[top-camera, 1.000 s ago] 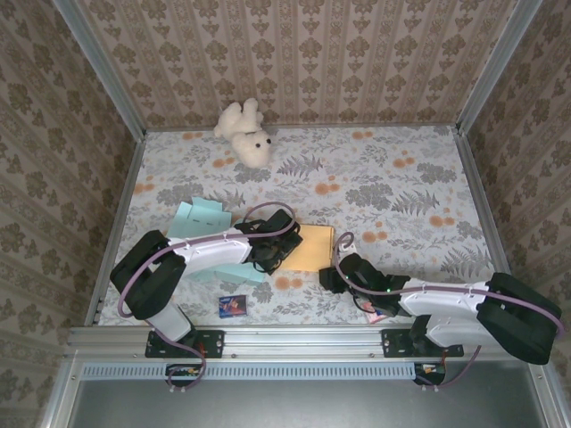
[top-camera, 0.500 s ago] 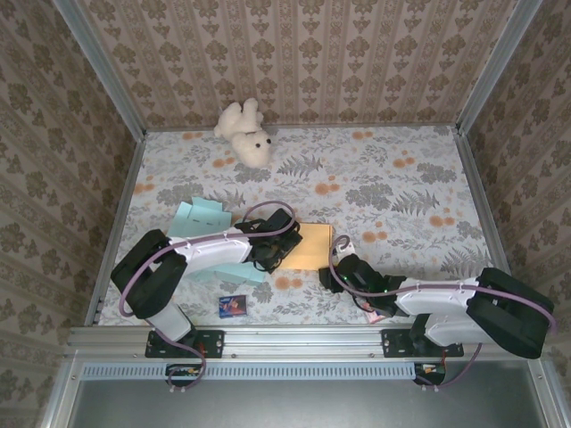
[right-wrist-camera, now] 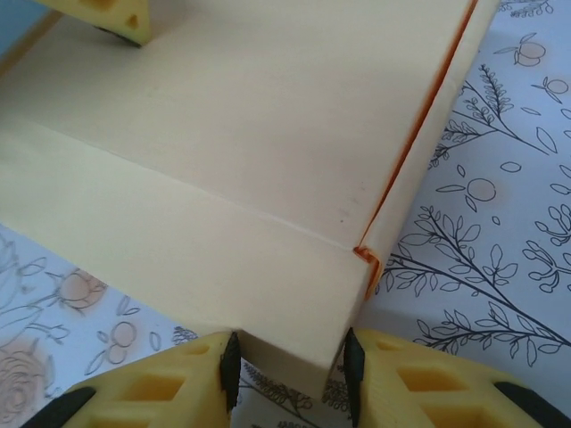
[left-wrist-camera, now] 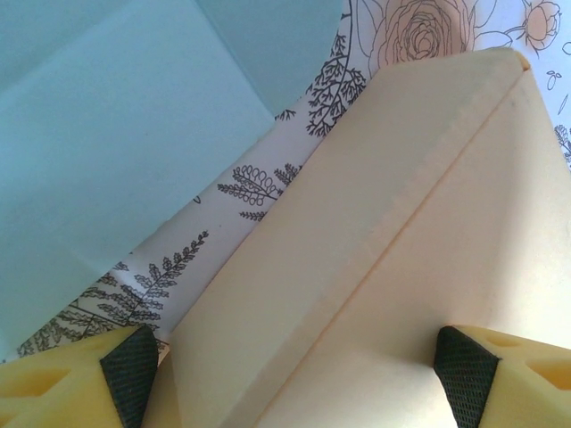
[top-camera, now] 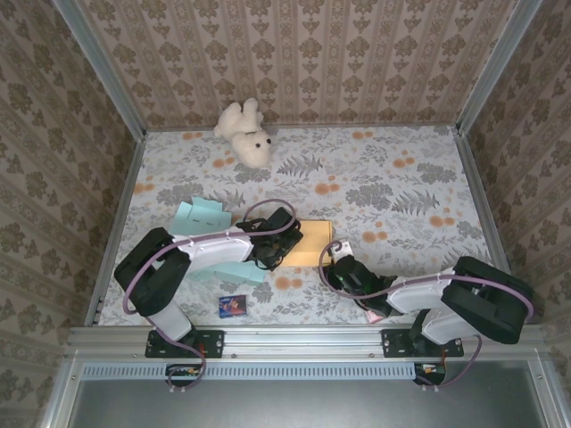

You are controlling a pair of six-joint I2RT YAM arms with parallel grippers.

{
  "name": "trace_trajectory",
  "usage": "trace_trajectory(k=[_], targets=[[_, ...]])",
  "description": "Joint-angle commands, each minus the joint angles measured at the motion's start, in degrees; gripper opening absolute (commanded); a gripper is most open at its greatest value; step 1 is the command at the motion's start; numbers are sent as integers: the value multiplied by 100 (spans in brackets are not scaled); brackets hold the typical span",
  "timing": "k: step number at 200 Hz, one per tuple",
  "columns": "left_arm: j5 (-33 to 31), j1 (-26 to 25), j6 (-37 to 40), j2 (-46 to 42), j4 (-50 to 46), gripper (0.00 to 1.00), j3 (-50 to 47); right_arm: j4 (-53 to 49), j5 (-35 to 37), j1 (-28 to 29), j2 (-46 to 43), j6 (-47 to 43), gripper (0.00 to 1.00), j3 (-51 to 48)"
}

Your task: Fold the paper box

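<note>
The box [top-camera: 310, 242] lies in the middle of the table. I judge the folding is under way, since side walls are raised already. My left gripper [left-wrist-camera: 299, 383] stands wide open over one creased flap, and my right gripper [right-wrist-camera: 290, 361] is partly open around the near corner. The right wrist view shows a crumpled orange edge [right-wrist-camera: 368, 257] that the top view is too small to show.

Lab test cell: aluminium frame [top-camera: 303, 340], wallpapered walls [top-camera: 303, 62].

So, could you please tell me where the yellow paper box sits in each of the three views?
Top external: the paper box lies just below the picture's centre.
Left wrist: the box covers the lower right, its fold crease running diagonally.
Right wrist: the box spans the upper middle, one corner pointing at the bottom edge.
Shared landmark: the flowered table cover beneath it.
</note>
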Motion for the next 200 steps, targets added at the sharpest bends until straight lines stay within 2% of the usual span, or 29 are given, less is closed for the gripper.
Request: trace_trajectory(k=[1,68,142,200], targets=[[338,-39,-53,500,-887,84,-170,443,144,44,298,-234,39,55],[209,-185,-115,471,-1200,83,3,678,391,34,421,-354,43,168],[351,-342,-20,887,-1013,82,207,681,668,-245,893,-592,44,575],[427,-439,91,1161,-1010,81,473,1027,339,-690,1318,-477,44,714]])
